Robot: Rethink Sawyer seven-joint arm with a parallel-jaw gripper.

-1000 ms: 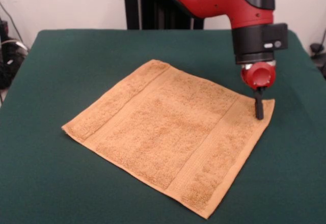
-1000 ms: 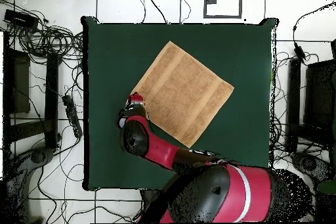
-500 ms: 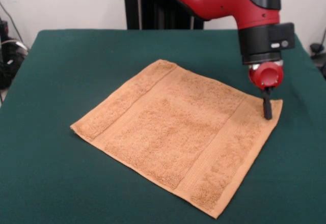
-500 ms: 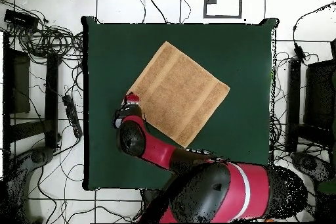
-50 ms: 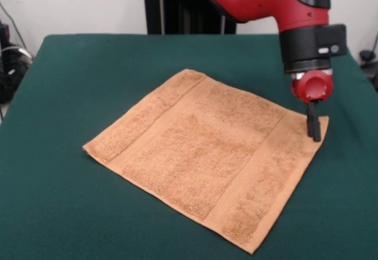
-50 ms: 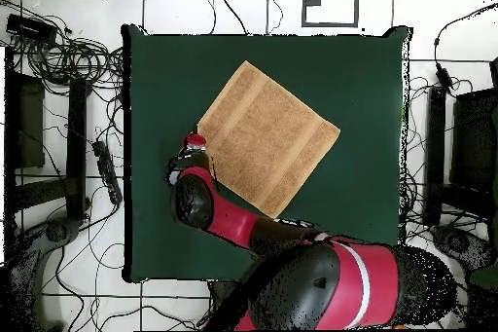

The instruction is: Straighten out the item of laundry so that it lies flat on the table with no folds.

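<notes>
On green table (image 5: 65, 213), flat towel (image 5: 207, 153) turned diamond-wise, tool (image 5: 313, 135) open just above its corner.

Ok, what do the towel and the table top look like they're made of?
The towel looks like orange-tan terry cloth: a nubby looped pile, with flatter woven bands near two edges. The table top seems covered in dark green felt-like cloth, matte and without shine; what lies beneath cannot be seen.
</notes>
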